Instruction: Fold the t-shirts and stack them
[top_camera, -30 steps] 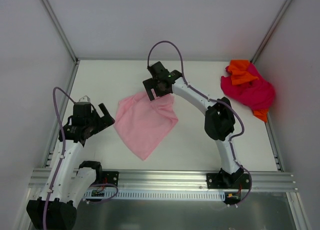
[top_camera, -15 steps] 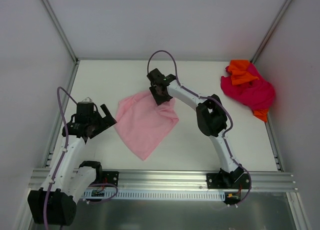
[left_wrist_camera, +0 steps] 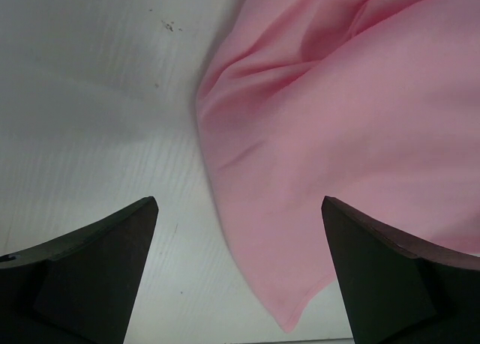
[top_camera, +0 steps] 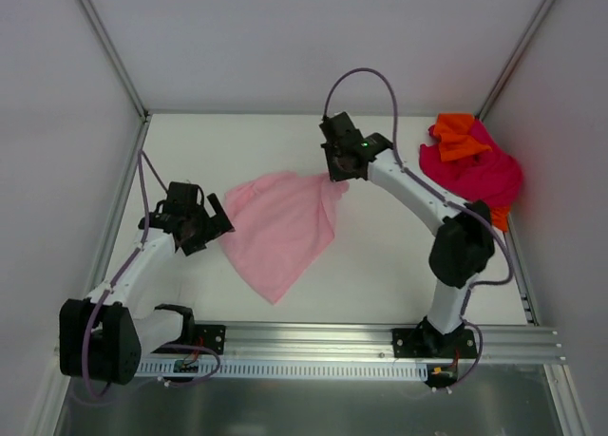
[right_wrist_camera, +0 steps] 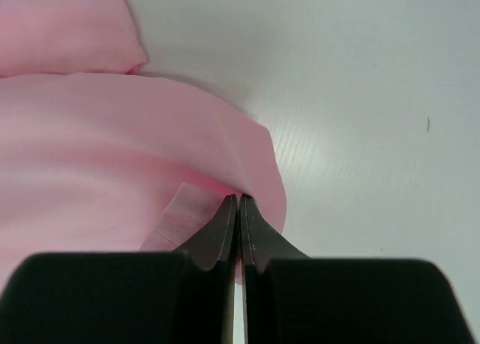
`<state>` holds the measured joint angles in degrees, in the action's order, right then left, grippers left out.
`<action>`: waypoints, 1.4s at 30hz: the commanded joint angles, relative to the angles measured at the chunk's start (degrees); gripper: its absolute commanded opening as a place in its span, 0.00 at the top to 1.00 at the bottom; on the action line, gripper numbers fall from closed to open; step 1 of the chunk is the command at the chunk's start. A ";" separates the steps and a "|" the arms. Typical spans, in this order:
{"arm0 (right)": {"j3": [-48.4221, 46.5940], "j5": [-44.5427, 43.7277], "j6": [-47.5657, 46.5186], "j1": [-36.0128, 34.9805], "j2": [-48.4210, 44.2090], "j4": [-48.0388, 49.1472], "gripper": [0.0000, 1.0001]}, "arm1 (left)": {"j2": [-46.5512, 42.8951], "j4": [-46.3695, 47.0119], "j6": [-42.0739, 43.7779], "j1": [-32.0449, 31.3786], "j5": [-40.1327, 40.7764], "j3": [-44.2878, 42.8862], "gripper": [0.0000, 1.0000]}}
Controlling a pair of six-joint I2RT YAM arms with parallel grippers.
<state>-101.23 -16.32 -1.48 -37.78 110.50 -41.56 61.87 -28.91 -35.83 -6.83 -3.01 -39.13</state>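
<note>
- The pink t-shirt (top_camera: 280,229) lies mid-frame; the right gripper (right_wrist_camera: 238,209) is clamped on its upper-right corner.
- The left gripper (left_wrist_camera: 238,201), fingers apart over the left edge, should pinch that corner, then both pull taut.

You have two arms of one build: white tubular links joined by black housings, seen on the left arm (top_camera: 138,265) and the right arm (top_camera: 413,191). A thin purple cable (top_camera: 360,70) runs from each wrist along the links. The right wrist housing shows a small green light (top_camera: 364,143). The left end effector (top_camera: 209,233) is matte black, with broad wedge-shaped fingers (left_wrist_camera: 97,269). The right end effector (right_wrist_camera: 238,201) is the same black, tapering to thin tips. The bases (top_camera: 432,341) are black.
</note>
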 commanded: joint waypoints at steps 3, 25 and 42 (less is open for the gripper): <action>22.36 3.11 9.03 1.48 -16.79 7.10 0.99 | 6.86 3.85 -2.22 -1.43 2.65 -3.41 0.06; 19.01 14.11 9.74 -1.98 -29.65 -1.94 0.05 | 41.13 16.60 18.77 -6.52 -23.79 -35.81 0.71; -10.90 14.21 -6.52 8.86 10.95 3.25 0.06 | 16.99 -1.94 2.45 -8.29 -0.26 -19.95 0.02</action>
<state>-104.31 -0.38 -5.56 -29.52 117.86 -35.29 84.75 -28.36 -25.32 -15.22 -10.00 -62.96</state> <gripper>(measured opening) 0.944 0.986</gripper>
